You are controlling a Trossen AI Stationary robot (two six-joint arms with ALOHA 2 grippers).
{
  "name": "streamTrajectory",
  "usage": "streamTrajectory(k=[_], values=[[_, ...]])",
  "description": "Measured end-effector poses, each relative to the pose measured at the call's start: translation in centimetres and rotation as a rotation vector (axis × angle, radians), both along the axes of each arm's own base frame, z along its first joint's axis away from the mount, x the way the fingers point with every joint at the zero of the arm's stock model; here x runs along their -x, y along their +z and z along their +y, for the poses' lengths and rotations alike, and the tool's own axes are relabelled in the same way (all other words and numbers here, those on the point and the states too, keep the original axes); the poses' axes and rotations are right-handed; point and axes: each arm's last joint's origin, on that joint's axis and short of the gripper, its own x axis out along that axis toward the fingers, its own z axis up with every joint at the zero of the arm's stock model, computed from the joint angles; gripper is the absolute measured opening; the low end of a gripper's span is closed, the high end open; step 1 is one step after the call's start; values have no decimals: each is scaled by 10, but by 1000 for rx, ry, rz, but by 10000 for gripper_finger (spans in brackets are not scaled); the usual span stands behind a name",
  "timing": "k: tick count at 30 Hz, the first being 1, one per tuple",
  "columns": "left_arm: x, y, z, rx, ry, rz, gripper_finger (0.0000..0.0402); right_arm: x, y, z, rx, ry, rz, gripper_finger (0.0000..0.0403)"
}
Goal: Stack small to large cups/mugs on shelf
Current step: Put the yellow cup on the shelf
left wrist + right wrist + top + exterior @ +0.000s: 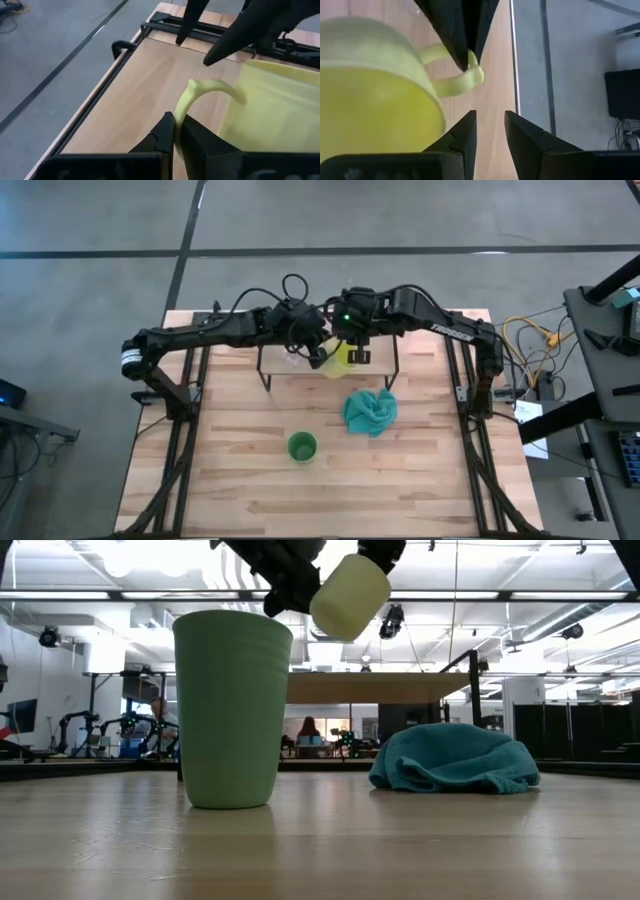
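The yellow mug [338,361] hangs tilted in the air above the shelf [378,367], high over the table in the low view [348,595]. My left gripper [176,131] is shut on the mug's handle. My right gripper [490,131] stands open just beside the mug's rim [439,107], with nothing between its fingers. A small clear glass cup [293,361] seems to stand on the shelf under my left arm. The green cup [302,447] stands upright on its base on the table, nearer the front. My left gripper pinches the outer curve of the mug's handle [181,106] between its two fingers. The fingers come from the table's left, slanting down. The mug is lifted clear of the shelf and tilted, with its body [277,110] beyond the fingers.
A crumpled teal cloth [370,410] lies on the table in front of the shelf's right leg [396,385]. The shelf plank [380,688] spans the table's far middle. Bare wood lies around the green cup.
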Motion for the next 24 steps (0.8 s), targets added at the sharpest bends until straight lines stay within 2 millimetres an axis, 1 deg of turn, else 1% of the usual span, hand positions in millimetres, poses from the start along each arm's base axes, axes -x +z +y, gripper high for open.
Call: streamTrajectory(k=[9,13,16,21,24], values=[[3,0,11,-20,22,10,3,2,-4,0,-11,4,41,86],[5,-2,18,-17,46,16,3,3,-4,0,-19,-10,41,93],[5,-4,19,-17,52,18,3,3,-4,0,-28,-22,35,100],[6,-15,20,-7,59,38,3,3,-4,0,-37,-45,24,105],[4,-21,21,-15,60,3,4,3,-4,0,-37,-44,23,102]])
